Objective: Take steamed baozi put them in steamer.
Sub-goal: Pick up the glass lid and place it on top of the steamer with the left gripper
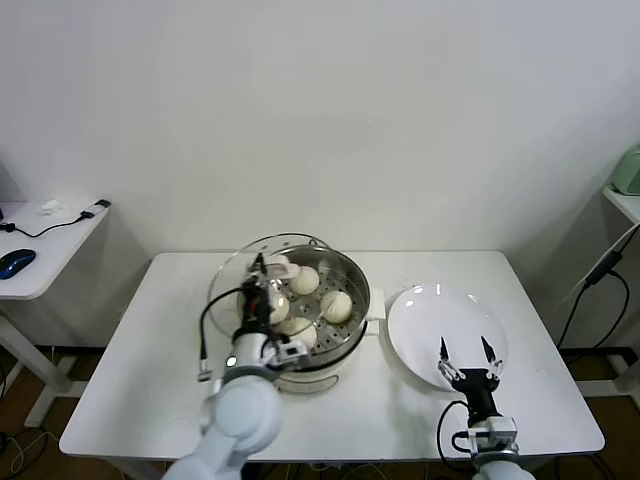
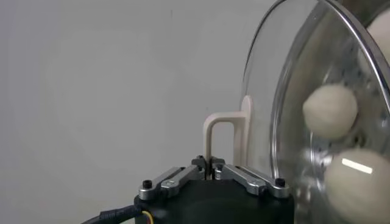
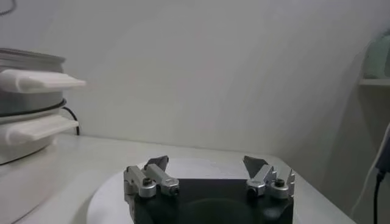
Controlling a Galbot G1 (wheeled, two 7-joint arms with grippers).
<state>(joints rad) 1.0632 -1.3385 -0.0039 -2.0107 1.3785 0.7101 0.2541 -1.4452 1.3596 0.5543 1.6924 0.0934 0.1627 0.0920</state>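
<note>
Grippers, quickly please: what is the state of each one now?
Left gripper: closed on the handle of the glass lid, held over the steamer.
Right gripper: open, empty, above the white plate.

Cream-white steamed baozi [image 1: 337, 306] sit on a silver perforated tray inside the shiny steel steamer [image 1: 355, 270], which has white side handles. The clear glass lid [image 2: 292, 91] has a pale cream handle [image 2: 226, 131]. The plate [image 1: 420, 330] is plain white, as is the table [image 1: 150, 350]. Both grippers are black with silver links.
</note>
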